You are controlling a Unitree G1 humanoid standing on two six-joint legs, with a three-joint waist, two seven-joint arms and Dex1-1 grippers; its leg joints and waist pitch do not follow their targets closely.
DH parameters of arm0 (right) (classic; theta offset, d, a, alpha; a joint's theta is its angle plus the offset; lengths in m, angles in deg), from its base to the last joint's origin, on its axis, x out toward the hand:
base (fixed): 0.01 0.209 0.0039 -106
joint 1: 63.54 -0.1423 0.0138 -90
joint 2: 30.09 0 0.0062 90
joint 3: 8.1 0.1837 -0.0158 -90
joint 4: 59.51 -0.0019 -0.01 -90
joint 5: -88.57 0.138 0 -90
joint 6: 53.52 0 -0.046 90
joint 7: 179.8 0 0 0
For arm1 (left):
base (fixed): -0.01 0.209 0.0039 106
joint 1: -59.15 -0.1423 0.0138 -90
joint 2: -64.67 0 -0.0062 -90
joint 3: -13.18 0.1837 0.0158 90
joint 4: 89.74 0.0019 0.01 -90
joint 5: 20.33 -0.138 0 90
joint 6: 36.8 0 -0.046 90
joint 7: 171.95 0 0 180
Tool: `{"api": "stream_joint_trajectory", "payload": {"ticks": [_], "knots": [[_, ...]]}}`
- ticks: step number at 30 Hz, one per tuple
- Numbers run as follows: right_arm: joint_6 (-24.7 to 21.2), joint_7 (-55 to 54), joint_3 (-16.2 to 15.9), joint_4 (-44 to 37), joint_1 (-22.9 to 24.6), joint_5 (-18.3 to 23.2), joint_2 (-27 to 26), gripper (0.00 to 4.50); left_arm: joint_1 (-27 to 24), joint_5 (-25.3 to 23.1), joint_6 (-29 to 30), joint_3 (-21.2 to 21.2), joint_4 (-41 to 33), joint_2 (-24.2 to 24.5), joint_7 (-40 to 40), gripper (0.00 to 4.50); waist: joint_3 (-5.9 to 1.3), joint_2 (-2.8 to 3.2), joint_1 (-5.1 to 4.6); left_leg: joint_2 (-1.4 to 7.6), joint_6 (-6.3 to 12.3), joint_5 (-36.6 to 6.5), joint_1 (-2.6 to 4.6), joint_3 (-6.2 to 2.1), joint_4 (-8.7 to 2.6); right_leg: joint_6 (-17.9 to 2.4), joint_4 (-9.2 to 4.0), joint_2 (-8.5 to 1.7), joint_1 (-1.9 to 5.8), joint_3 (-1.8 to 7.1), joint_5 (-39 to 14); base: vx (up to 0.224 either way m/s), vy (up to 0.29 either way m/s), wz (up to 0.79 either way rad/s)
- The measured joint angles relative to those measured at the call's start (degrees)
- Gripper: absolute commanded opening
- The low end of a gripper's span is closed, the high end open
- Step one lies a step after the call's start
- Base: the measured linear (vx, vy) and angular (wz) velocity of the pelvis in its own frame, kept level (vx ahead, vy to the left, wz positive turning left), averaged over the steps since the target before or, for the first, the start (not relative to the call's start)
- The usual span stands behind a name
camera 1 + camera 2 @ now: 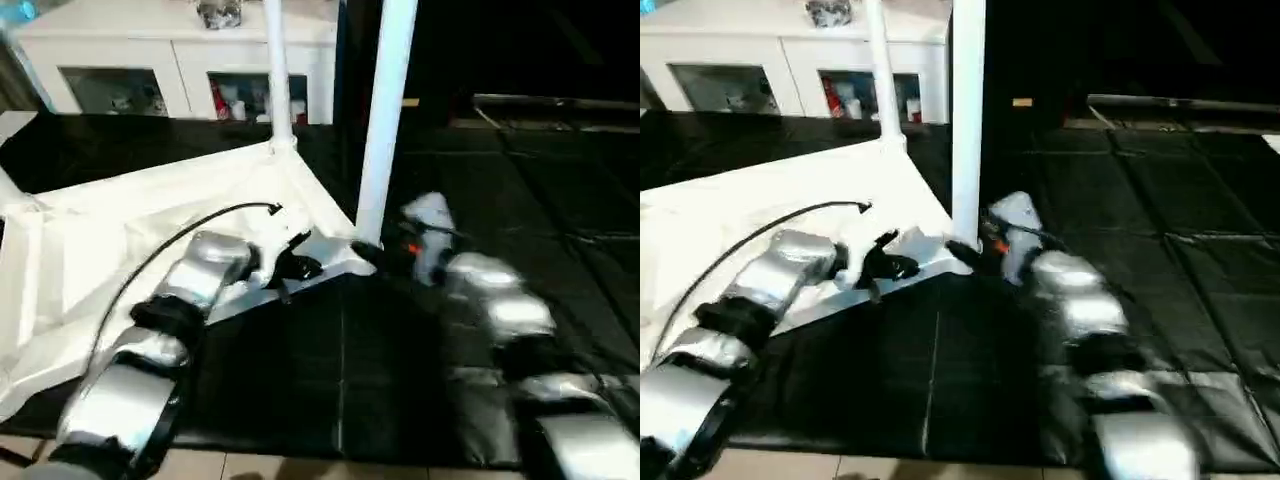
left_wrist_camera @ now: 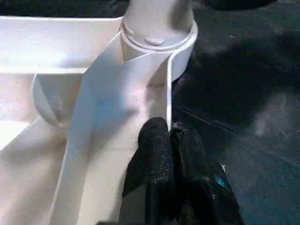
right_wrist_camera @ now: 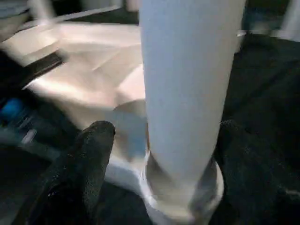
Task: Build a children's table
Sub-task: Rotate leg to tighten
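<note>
The children's table top (image 1: 120, 230) lies upside down on the black mat, ribbed underside up. Three white legs stand upright in its corner sockets: a near leg (image 1: 385, 120), a far leg (image 1: 277, 70) and one at the back left corner. My left gripper (image 1: 295, 265) is at the near corner, just beside the near leg's socket (image 2: 159, 37). Its fingers (image 2: 154, 150) are shut together on the thin rim wall of the top. My right gripper (image 3: 165, 129) stands open around the base of the near leg (image 3: 187, 84), one finger (image 3: 96, 145) on each side and a gap beside the leg.
A white cabinet (image 1: 130, 60) with glass doors stands behind the mat at the back. A black cable (image 1: 180, 235) arcs over my left forearm. Black mat (image 1: 520, 200) stretches to the right. Light floor shows at the near edge (image 1: 300, 465).
</note>
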Motion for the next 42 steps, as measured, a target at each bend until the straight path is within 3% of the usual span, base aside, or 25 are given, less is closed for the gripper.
{"api": "stream_joint_trajectory", "payload": {"ticks": [5, 12, 17, 31, 35, 42], "knots": [[-0.6, 10.1, -1.9, 0.1, -0.1, 1.3, 3.1, 4.45, -0.4, -0.2, -2.3, 1.0, -0.6, 3.0, 4.5, 0.00, 0.00, 0.00, -0.07, 0.21, 0.10, -0.1, -0.42, 0.03, 0.58, -0.2, 0.87, 0.05, -0.62, 0.01, -0.2, 0.000, 0.000, 0.00], [-0.5, 22.7, -5.4, 1.9, -2.3, 0.9, 7.0, 4.48, -2.4, -0.1, -5.7, 3.3, -2.9, 6.8, 14.4, 0.00, 0.01, -0.01, 0.49, 0.26, -0.24, -0.2, -0.12, 0.08, 0.84, -0.2, 1.00, 0.03, -0.29, 0.06, -0.3, 0.000, 0.000, 0.00], [0.0, 26.3, -7.2, 3.1, -3.0, 0.9, 6.5, 4.48, -3.1, -0.1, -9.4, 5.2, -4.2, 8.1, 18.4, 0.00, 0.01, -0.02, 1.33, 0.31, -0.24, -0.2, -0.13, 0.16, 0.83, -0.2, 1.02, 0.02, -0.17, 0.11, -0.2, 0.000, 0.000, 0.00], [0.7, 33.1, -7.6, 7.1, -4.0, 1.8, 4.5, 3.32, -7.9, 1.4, -11.1, 6.2, -11.8, 12.1, 25.0, 0.00, -0.02, -0.26, 1.75, 0.36, -0.24, -0.2, -0.13, 0.35, 0.83, -0.1, 1.04, 0.00, -0.20, 0.19, -0.3, 0.000, 0.000, 0.00], [0.8, 34.1, -7.9, 8.2, -4.5, 1.8, 3.9, 3.07, -8.4, 1.5, -11.2, 6.2, -12.4, 12.2, 25.0, 0.00, -0.13, -0.81, 2.01, 0.40, -0.26, -0.2, -0.07, 0.38, 0.83, 0.0, 1.11, 0.01, -0.20, 0.21, -0.3, 0.000, 0.000, 0.00], [0.9, 35.0, -8.0, 8.7, -4.5, 1.8, 3.2, 2.35, -8.7, 1.5, -11.1, 6.2, -12.9, 12.3, 25.0, 0.00, -0.15, -0.91, 2.06, 0.40, -0.26, -0.2, -0.06, 0.46, 0.83, 0.0, 1.11, 0.00, -0.20, 0.26, -0.3, 0.000, 0.000, 0.00]]}}
